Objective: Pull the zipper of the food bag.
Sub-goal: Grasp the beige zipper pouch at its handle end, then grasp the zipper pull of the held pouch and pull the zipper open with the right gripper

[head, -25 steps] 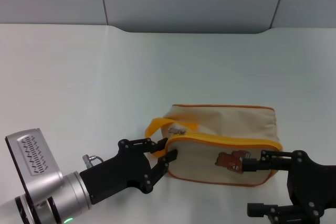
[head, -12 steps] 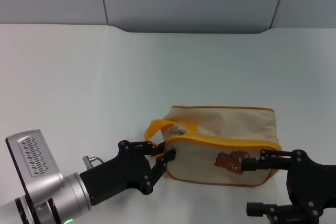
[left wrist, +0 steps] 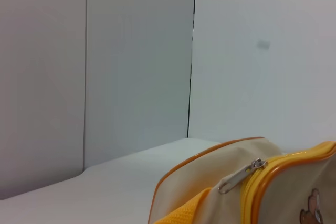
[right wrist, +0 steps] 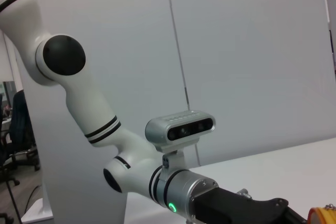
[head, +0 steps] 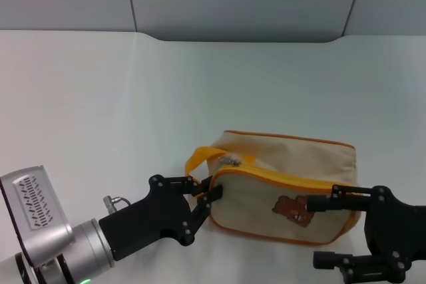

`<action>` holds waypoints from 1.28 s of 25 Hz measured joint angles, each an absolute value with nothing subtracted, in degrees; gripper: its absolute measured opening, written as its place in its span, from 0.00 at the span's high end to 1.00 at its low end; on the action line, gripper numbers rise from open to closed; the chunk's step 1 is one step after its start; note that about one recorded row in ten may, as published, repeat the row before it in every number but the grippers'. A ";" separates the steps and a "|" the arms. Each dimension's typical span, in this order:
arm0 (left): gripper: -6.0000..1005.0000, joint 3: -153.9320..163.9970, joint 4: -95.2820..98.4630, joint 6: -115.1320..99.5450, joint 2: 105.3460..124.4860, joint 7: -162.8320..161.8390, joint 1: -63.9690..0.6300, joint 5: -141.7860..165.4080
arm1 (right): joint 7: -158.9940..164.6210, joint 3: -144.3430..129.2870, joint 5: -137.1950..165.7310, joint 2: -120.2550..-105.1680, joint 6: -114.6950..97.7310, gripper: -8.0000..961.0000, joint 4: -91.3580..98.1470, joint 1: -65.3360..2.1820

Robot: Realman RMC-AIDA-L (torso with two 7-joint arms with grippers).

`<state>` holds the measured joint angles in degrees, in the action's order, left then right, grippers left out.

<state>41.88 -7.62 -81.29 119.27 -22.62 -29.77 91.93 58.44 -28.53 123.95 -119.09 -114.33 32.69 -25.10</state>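
The beige food bag (head: 286,164) with orange piping lies on the white table near me, bear print (head: 293,208) facing front. Its zipper runs along the orange-trimmed top edge, with the small silvery pull tab (head: 229,161) at the bag's left end beside the orange strap loop (head: 196,161). My left gripper (head: 208,191) is closed on the bag's left corner, just below the tab. My right gripper (head: 317,231) is open at the bag's front right, upper finger over the front face. The left wrist view shows the pull tab (left wrist: 239,176) and the bag (left wrist: 199,182) close up.
The white table (head: 133,98) stretches back to grey wall panels. The right wrist view shows my left arm (right wrist: 173,187) and its wrist camera, with a sliver of the orange trim (right wrist: 325,214) at the corner.
The bag has turned clockwise: its right end has dropped toward me and shifted right. My left gripper's fingers have closed further on the left corner. The right gripper stays about where it was.
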 joint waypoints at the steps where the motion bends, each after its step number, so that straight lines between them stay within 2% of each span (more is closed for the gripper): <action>1: 0.88 41.63 -7.44 -81.93 119.27 -22.61 -29.64 91.91 | 58.44 -28.48 123.74 -119.09 -114.38 0.21 32.69 -25.06; 13: 0.91 39.09 3.06 -87.18 119.19 -19.68 -28.83 92.00 | 58.03 -28.19 110.83 -119.26 -112.04 0.21 31.78 -22.32; 20: 0.93 39.43 13.99 -91.51 118.95 -19.72 -28.43 91.79 | 45.87 -28.20 90.00 -119.49 -103.76 0.21 19.08 -21.14; 23: 0.93 39.54 16.86 -93.62 118.92 -19.67 -28.41 91.79 | 32.05 -28.20 84.66 -119.68 -101.49 0.21 11.44 -22.55; 32: 0.93 39.63 18.90 -95.48 118.95 -18.86 -28.40 92.10 | -21.37 -27.33 83.22 -119.88 -89.06 0.22 -11.87 -32.46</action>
